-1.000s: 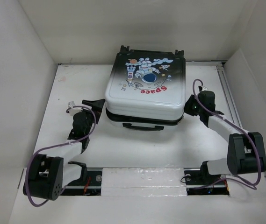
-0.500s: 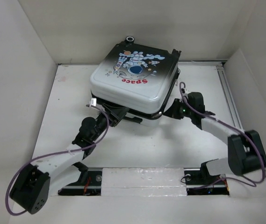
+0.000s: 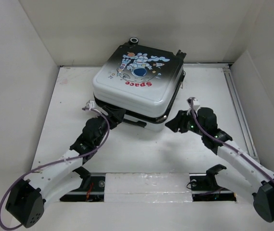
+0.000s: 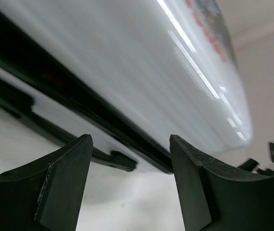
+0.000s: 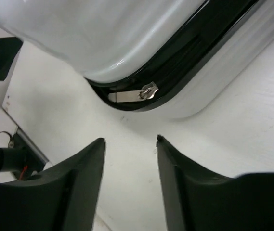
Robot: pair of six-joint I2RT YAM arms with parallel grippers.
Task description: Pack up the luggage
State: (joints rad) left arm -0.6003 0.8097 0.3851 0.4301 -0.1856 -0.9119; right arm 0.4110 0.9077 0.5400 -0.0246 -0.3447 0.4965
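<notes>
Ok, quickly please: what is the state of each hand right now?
Left hand: open, holding nothing.
Right hand: open, holding nothing.

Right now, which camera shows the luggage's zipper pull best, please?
Right wrist: the zipper pull shows sharp and close. Left wrist shows only the luggage, blurred; from the top the pull is too small to make out.

The luggage (image 3: 136,86) lies far back on the table (image 3: 141,150).

place: robot lab test cell | seen: plain white enclosure walls (image 3: 11,96) | white table (image 3: 141,149) | taped mounting rail (image 3: 146,185)
</notes>
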